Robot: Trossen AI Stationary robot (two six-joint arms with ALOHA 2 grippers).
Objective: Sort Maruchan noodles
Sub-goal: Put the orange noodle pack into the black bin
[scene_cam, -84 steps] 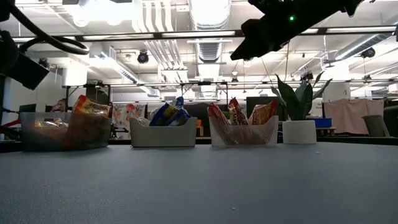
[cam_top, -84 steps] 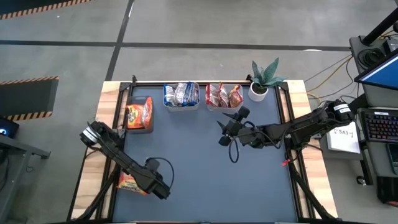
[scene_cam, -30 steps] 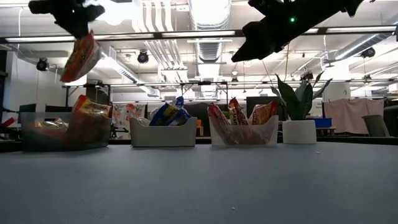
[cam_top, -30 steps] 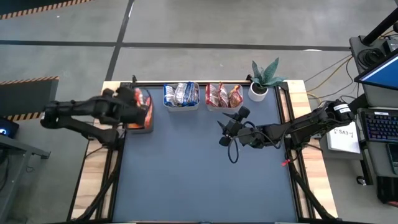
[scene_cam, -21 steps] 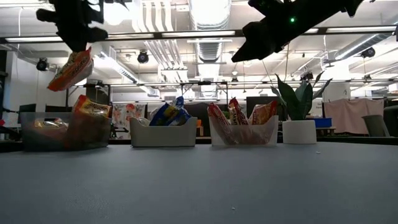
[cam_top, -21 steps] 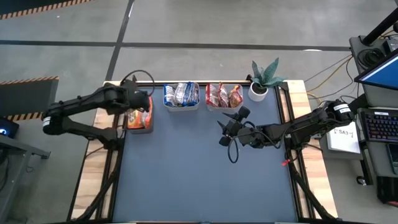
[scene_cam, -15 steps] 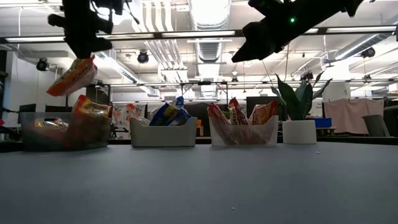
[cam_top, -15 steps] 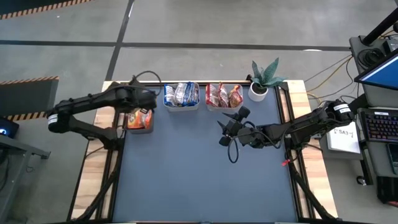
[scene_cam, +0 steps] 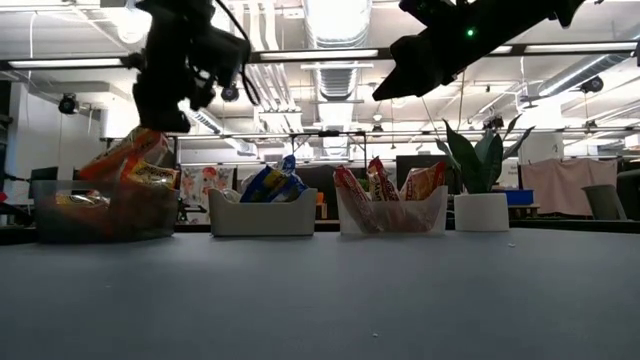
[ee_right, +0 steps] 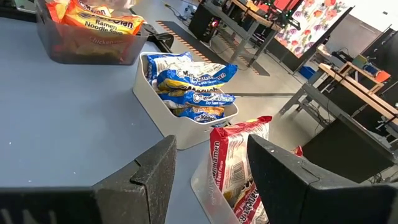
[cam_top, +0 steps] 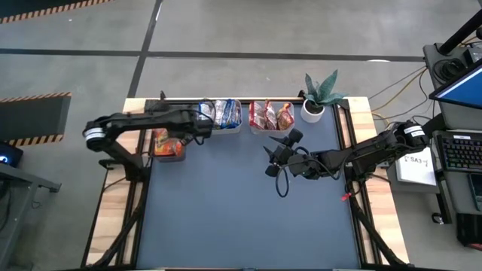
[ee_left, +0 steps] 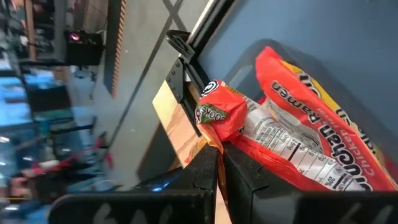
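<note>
Two dark fingers of the left gripper (ee_left: 219, 163) are pressed fully together on the crimped end of an orange-red crinkly plastic noodle packet (ee_left: 292, 143) (label reads "Ramen"). In the low view that packet (scene_cam: 128, 152) hangs tilted from the gripper (scene_cam: 160, 122), its lower part dipping into the clear plastic tub (scene_cam: 60, 215) at the far left of the row, touching or just over the orange packets already there; cannot tell which. From above, the left arm stretches across the tub (cam_top: 167, 143) at the back left of the grey-blue table mat (cam_top: 241, 203).

Right gripper (cam_top: 276, 156): hovers above mid-mat, near the red packets' tub, jaws partway apart, nothing between its fingers (ee_right: 146, 180).

Bins along the back edge, left to right:
- clear tub, orange-yellow packets (ee_right: 102, 23)
- white tray (scene_cam: 262, 216), yellow-and-blue packets (ee_right: 193, 84)
- clear tub (scene_cam: 392, 214), red-orange packets (ee_right: 233, 158) standing on end
- white pot with a green spiky plant (scene_cam: 480, 190), just beside the last tub

No loose packets on the mat.
</note>
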